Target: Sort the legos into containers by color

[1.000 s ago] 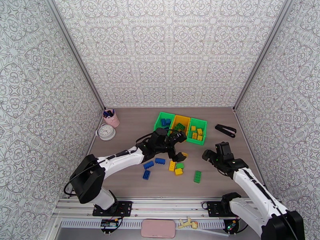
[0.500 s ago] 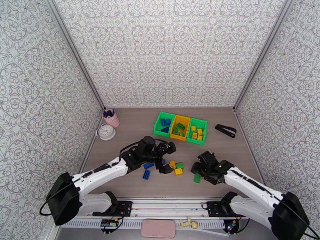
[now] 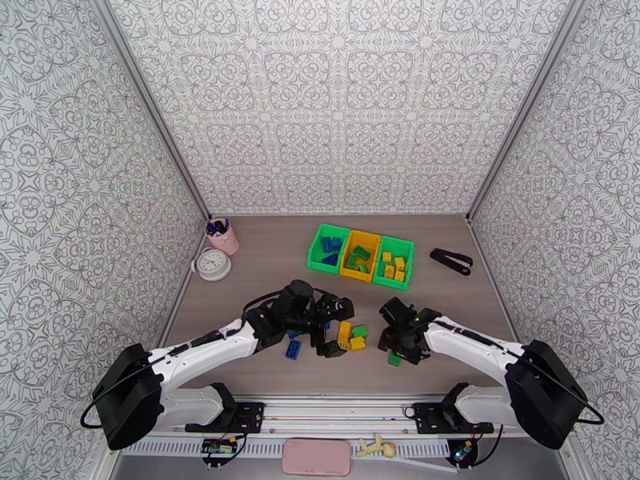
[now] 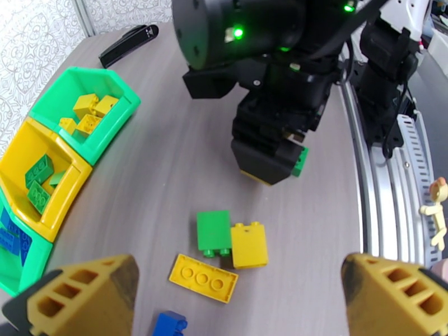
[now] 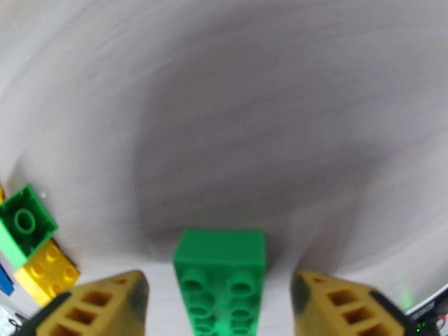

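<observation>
Green and yellow plastic bins (image 3: 314,254) hold sorted studded bricks (image 3: 390,266); several loose bricks (image 4: 249,245) lie nearer you. Your left gripper (image 4: 238,287) gapes empty; right gripper (image 5: 218,298) straddles a green brick (image 5: 219,264), ungripped.

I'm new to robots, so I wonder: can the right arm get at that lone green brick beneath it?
Probably yes: the green brick lies on the table inside the right gripper's open jaws, with a gap on each side and nothing else between them.
</observation>
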